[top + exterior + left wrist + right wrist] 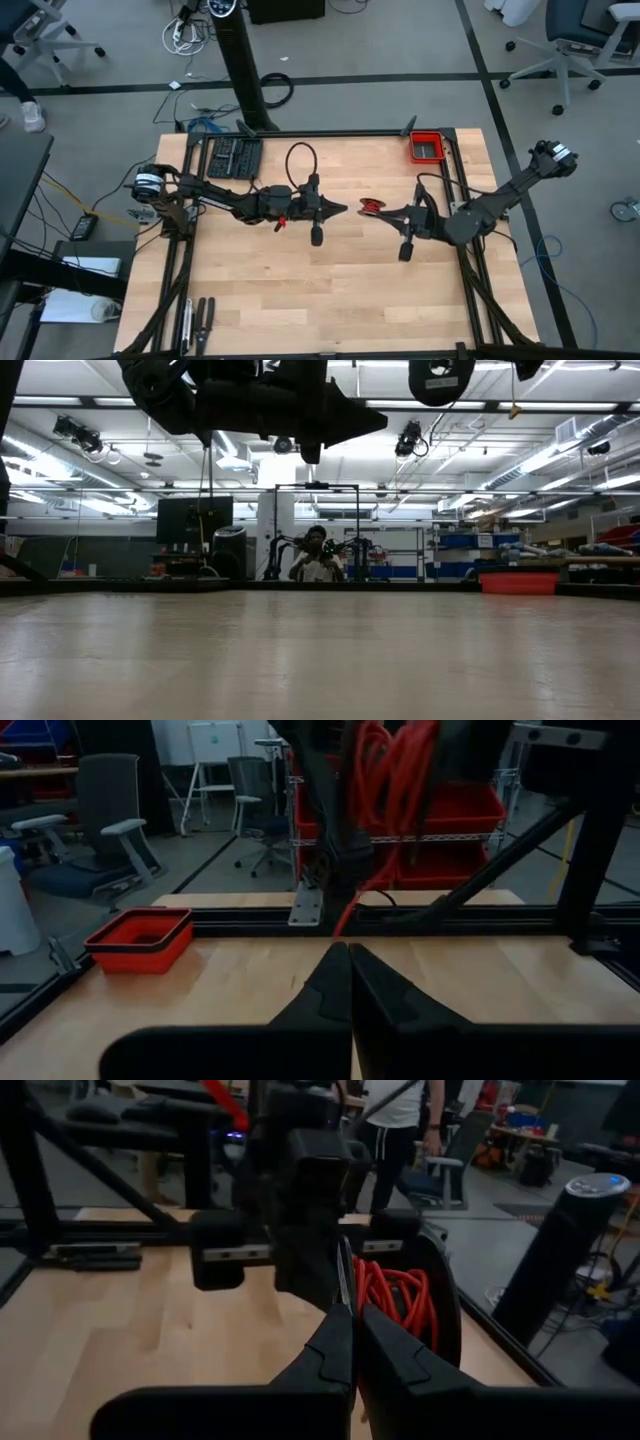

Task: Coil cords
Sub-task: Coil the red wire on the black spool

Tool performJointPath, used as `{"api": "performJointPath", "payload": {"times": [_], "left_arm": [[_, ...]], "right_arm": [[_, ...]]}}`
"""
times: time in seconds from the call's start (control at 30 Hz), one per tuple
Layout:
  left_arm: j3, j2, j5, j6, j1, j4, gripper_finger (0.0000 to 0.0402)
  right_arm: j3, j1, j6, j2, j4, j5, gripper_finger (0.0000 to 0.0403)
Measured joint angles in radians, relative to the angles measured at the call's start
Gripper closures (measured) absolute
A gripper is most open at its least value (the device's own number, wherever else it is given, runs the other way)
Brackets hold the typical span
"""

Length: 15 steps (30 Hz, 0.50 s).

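Left gripper (343, 209), fingers pressed together on a strand of the red cord, hangs above the middle of the wooden table (330, 290), pointing toward the right arm. Right gripper (381, 211), likewise clenched, faces it from the other side; its tips close on the bright red cord (370, 207), which sits as a small bundle just beside them, between the two grippers. From the right wrist, the cord (395, 1302) appears as a cluster of red loops just beyond the closed fingers (335, 1342); from the left wrist it (385, 780) hangs in loops against the opposite arm. Also shown: red bin (427, 146) at the far right corner, black cable loop (301, 158) and keyboard-like black panel (233, 157) near the far edge.
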Motion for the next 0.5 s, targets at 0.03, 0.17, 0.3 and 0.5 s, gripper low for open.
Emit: {"api": "performJointPath", "payload": {"times": [0.03,0.17,0.3,0.5], "left_arm": [[0.0,0.0,0.002,0.0,0.0,0.0,0.0401],[0.0,0.0,0.048,-0.007,0.0,0.007,0.0401],[0.0,0.0,0.048,-0.043,0.0,0.032,0.0401],[0.0,-0.001,0.082,-0.083,0.001,0.079,0.0378]], "right_arm": [[0.0,0.0,0.006,-0.004,-0.003,0.005,0.0399],[0.0,0.0,0.006,-0.007,0.022,0.006,0.0399],[0.0,-0.004,0.007,-0.007,0.026,-0.011,0.0399],[0.0,0.001,0.033,-0.007,0.022,-0.04,0.0399]]}}
